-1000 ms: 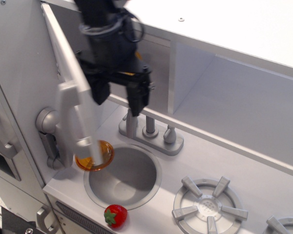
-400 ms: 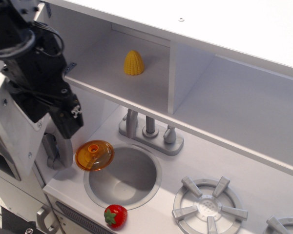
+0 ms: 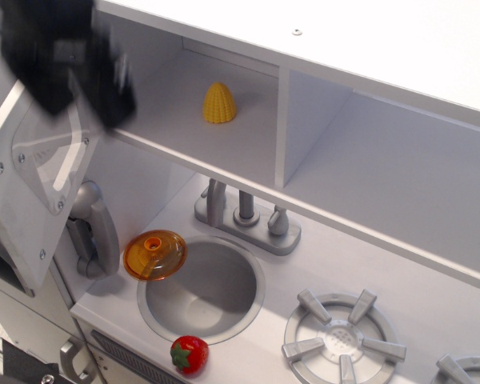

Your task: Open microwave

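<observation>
Arm (image 3: 64,60) now higher, blurred, off the swung-open microwave door (image 3: 34,180); fingers' state unclear.

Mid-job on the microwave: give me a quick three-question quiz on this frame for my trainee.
1. True or false: the microwave door is swung open.
2. What lies in the open microwave compartment? A) yellow corn piece B) strawberry C) orange lid
3. Fill in: the strawberry lies on the counter in front of the ____.

Key:
1. True; the door hangs out at the left, below the blurred gripper.
2. A, the yellow corn piece.
3. Sink; the orange lid lies at its left rim.
</observation>
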Robot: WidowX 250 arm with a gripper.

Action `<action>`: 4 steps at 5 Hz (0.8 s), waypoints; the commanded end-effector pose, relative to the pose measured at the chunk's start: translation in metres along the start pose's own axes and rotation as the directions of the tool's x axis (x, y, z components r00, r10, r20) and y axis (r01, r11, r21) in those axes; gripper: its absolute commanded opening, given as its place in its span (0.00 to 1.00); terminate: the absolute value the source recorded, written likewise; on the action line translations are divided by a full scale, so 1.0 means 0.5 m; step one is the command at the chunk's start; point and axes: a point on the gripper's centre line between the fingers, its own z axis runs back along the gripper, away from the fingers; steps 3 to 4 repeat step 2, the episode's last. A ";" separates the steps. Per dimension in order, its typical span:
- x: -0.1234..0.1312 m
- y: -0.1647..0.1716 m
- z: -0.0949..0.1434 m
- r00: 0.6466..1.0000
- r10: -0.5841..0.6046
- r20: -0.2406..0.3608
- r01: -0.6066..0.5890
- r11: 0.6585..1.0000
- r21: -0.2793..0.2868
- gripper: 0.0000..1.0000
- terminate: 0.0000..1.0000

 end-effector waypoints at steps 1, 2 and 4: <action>0.010 0.010 0.040 1.000 -0.003 0.024 0.003 1.000 0.011 1.00 0.00; 0.010 0.010 0.040 1.000 -0.003 0.024 0.003 1.000 0.011 1.00 1.00; 0.010 0.010 0.040 1.000 -0.003 0.024 0.003 1.000 0.011 1.00 1.00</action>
